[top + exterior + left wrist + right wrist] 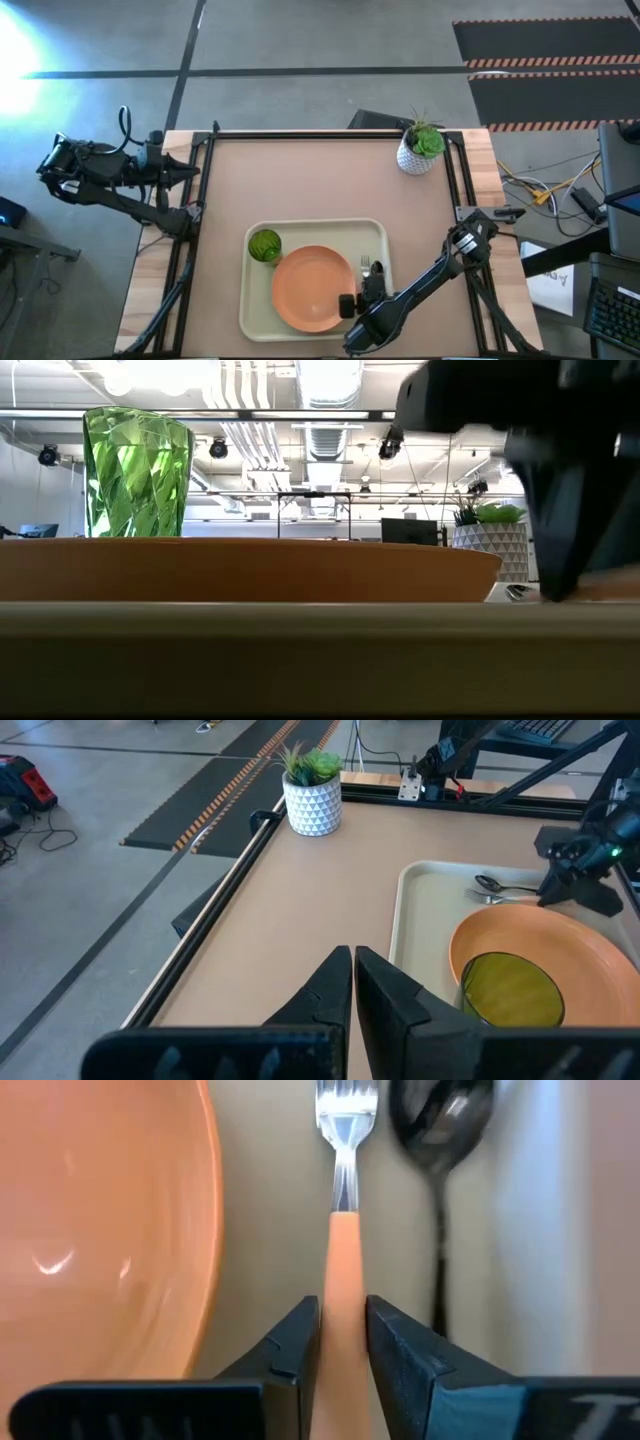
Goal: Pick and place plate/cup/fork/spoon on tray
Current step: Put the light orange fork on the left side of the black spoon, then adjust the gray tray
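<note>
- fork (343,1190) lies flat on the tray (312,229) floor, in the strip between the plate (312,288) and the tray's right rim; silver tines point away from the wrist camera, salmon handle runs back between the right gripper's (342,1342) fingers
- right gripper: jaws narrow, one dark finger on each side of the handle, touching or just short of it; cannot tell whether it pinches or has let go; fork looks set down, so I judge this the release end of the fork placing
- spoon (442,1140) just beside the fork on the rim side, parallel, bowl level with the tines; on the tray, not touched by the fingers
- plate sits mid-tray, flat; its edge is just beside the fork, apart from it
- cup (265,245) upright in the tray's far-left corner, touching or just beside the plate rim
- judgement: all four items sit on the tray; task close to done; only letting go and backing off is left
- next move calls for: jaws wider, then a straight lift so the fingers do not drag the handle into the spoon or plate
- left gripper (353,982) closed, fingers together, empty; parked off the table's far-left corner
- white potted plant (420,147) near the table's far-right edge, well apart from the tray
</note>
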Robot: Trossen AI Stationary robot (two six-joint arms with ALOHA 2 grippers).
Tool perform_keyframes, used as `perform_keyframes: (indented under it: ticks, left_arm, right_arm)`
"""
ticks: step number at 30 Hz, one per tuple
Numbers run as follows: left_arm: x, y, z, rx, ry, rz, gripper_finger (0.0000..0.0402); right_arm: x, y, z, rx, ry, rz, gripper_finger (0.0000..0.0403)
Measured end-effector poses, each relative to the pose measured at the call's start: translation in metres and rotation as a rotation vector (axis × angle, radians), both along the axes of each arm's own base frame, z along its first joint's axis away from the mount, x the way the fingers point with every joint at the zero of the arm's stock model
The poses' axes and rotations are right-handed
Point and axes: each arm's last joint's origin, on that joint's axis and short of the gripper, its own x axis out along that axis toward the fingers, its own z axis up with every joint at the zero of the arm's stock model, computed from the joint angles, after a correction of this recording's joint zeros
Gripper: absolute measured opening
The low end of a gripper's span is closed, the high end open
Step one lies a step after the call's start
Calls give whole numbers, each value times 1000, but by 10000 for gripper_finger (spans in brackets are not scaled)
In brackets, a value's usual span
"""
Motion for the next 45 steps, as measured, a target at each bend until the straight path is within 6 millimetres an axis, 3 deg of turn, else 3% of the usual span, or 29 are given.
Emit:
perform_keyframes:
  ticks: [10,22,26,31,36,45]
  left_arm:
    - [0,0,0,0,0,0,0]
    - [0,0,0,0,0,0,0]
    - [0,0,0,0,0,1,0]
    - [0,0,0,0,0,0,0]
    - [0,0,0,-1,0,1,0]
    - [0,0,-1,-3,2,2,0]
  right_arm:
    - [-16,-22,52,-148,-42,18,72]
    - [-18,-33,40,-199,46,31,67]
    - [-11,-47,41,-230,81,61,39]
    - [12,-76,40,-205,124,176,10]
    - [38,-121,40,-126,180,313,8]
    - [60,-193,74,-92,91,503,8]
